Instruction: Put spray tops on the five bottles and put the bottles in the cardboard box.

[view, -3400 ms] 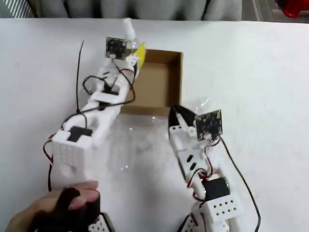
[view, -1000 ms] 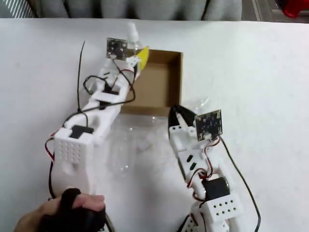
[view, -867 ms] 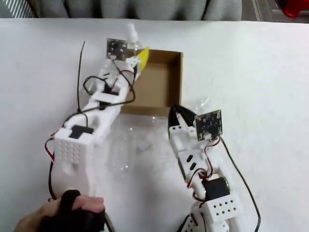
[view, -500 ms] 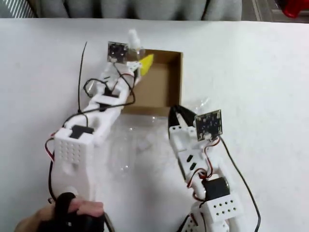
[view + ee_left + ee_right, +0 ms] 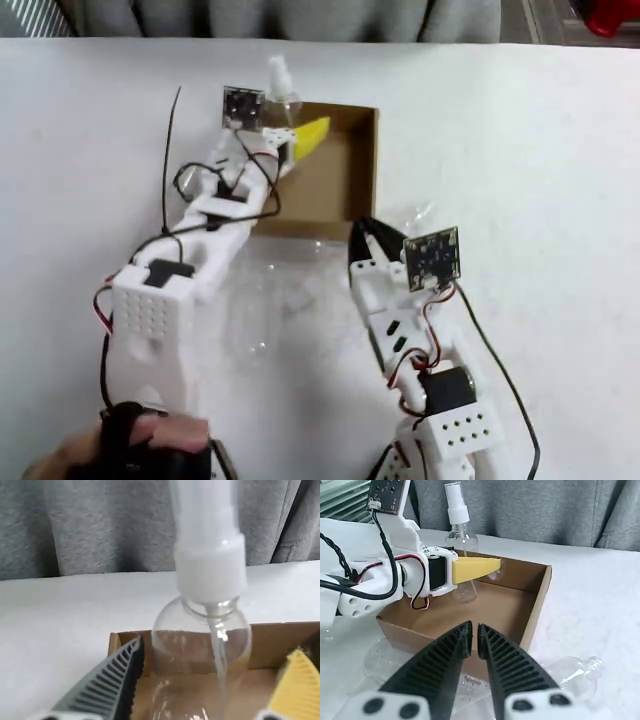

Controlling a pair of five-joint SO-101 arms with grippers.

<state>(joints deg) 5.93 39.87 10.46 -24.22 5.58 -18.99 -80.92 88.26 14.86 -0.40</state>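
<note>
The left gripper (image 5: 216,649) is let go: jaws spread wide, grey one just beside the glass, yellow one standing clear of it, so nothing is pinched. Btwn them stands the bottle (image 5: 461,540), upright, w/ its spray top (image 5: 456,505) seated on the neck, inside the far corner of the cardboard box (image 5: 372,165) on that arm's side. Whether its base sits flat on the box floor can't be told. The right gripper (image 5: 474,632) is closed on nothing, jaws w/ only a sliver btwn them, hovering just outside the box's near wall. Beside it on the table (image 5: 520,150) lies an uncapped bottle (image 5: 572,672) on its side, and a second clear bottle (image 5: 382,660) lies near the box wall on the other side, neck hidden. Progress, as a judgement: bottle no. 1 is capped and prob. delivered. The rest of the box floor is bare, so approx four bottles are left to cap and box, i.e. early days. Vs 3.4 s ago, the left arm has carried the bottle from outside the box's far corner to inside it. The yellow jaw, then tight against the glass, began swinging out 0.5 s ago and is wider now. The right arm hasn't moved.
</note>
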